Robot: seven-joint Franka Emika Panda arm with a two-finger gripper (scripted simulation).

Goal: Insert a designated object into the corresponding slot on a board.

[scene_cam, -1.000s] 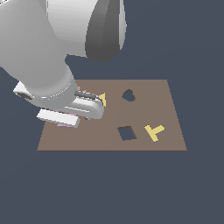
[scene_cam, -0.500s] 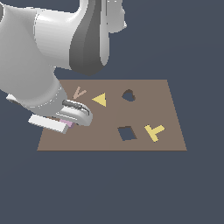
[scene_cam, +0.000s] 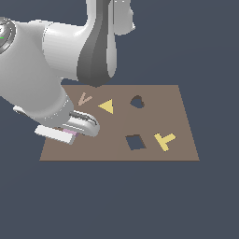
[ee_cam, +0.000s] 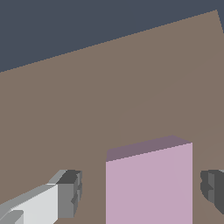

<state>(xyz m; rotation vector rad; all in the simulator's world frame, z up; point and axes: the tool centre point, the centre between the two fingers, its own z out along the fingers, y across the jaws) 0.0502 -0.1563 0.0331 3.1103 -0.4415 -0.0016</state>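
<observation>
The pale lilac-pink square tile lies flat on the brown board, near its corner on the exterior view's left. My gripper hangs low over it, open, with one grey fingertip on each side of the tile and a gap between each pad and the tile's edge. In the exterior view only a sliver of the tile shows under the white hand. The dark, slightly tilted square slot lies further toward the exterior view's right on the board.
Also on the board are a yellow triangle, a dark heart-shaped hole, a yellow T-shape beside the slot, and a faint V-shape. The bulky arm links loom over the board's left part.
The hand has moved toward the exterior view's left and the board's near edge, uncovering the triangle and V-shape. It now sits over the tile.
</observation>
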